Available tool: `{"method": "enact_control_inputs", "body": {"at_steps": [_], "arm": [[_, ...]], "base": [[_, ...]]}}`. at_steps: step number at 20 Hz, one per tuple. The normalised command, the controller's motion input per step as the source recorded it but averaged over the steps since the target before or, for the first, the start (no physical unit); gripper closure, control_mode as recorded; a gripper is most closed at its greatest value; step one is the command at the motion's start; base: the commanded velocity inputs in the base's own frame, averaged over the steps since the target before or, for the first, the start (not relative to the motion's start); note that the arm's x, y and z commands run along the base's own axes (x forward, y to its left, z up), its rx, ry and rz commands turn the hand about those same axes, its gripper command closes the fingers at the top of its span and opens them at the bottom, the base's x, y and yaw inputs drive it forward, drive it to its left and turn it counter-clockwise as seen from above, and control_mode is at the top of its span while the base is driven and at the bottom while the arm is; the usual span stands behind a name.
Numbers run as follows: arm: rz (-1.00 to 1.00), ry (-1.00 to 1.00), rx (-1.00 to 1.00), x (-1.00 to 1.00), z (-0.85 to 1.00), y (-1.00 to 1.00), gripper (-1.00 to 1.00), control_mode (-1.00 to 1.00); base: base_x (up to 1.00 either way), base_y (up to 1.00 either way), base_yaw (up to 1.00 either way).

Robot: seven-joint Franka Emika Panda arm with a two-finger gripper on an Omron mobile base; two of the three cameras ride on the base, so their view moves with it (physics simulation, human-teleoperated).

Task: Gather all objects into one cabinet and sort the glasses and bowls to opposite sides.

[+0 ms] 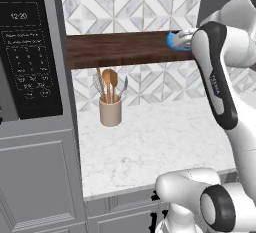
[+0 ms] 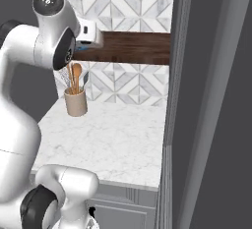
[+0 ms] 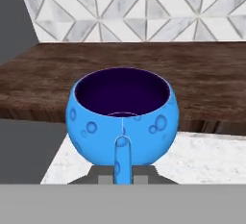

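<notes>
I have the pincer (image 3: 122,176) pinching the handle of the small squat bright blue ceramic cup (image 3: 122,115), held beside the dark wooden shelf (image 1: 117,49) above the marble tabletop (image 1: 150,147); stowing and sorting remain, I judge

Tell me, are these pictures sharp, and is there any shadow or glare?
Left base view: soft, slightly blurred, the microwave keypad barely readable. Right base view: no shadow beside the utensil crock, no glare. Hand view: the blue cup is evenly lit and fairly crisp, its inside dark.
</notes>
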Motion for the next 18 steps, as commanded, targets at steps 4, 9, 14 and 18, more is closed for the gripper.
{"method": "enact_control_inputs", "body": {"at_steps": [4, 9, 14, 18], "arm": [[-0.13, 0.0, -0.03, -1.0, 0.01, 0.0, 1.0, -1.0], [-0.02, 0.0, -0.06, -1.0, 0.06, 0.0, 1.0, -1.0], [0.0, 0.07, -0.06, -0.99, 0.13, 0.0, 1.0, -1.0], [0.0, 0.16, -0.04, -0.96, 0.06, 0.0, 1.0, -1.0]], "base": [[0.0, 0.0, 0.0], [0.0, 0.0, 0.0], [0.0, 0.0, 0.0], [0.0, 0.0, 0.0]]}}
